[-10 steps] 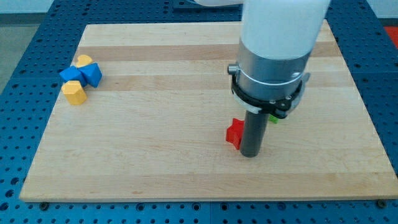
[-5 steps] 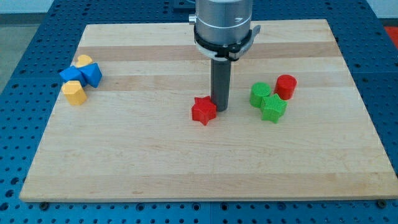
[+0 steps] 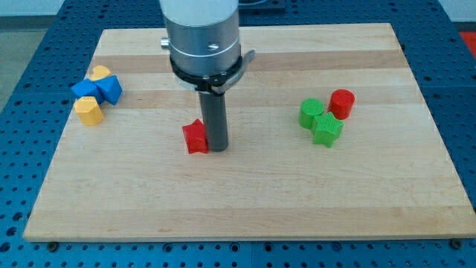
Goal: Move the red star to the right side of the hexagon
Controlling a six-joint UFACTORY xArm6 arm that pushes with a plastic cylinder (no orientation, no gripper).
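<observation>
The red star (image 3: 195, 137) lies on the wooden board (image 3: 245, 201), left of the middle. My tip (image 3: 217, 147) stands right beside it, touching its right side. At the view's left a cluster holds a yellow hexagon-like block (image 3: 89, 111) at the bottom, two blue blocks (image 3: 109, 88) (image 3: 83, 90) above it and a yellow block (image 3: 100, 73) on top. The star is well to the right of that cluster.
At the view's right stand two green blocks (image 3: 312, 112) (image 3: 327, 129) and a red cylinder (image 3: 342, 103), close together. The arm's wide grey body (image 3: 202, 33) hangs over the board's upper middle.
My tip has moved left across the board, pushing the red star left with it, from near the green blocks to left of the middle.
</observation>
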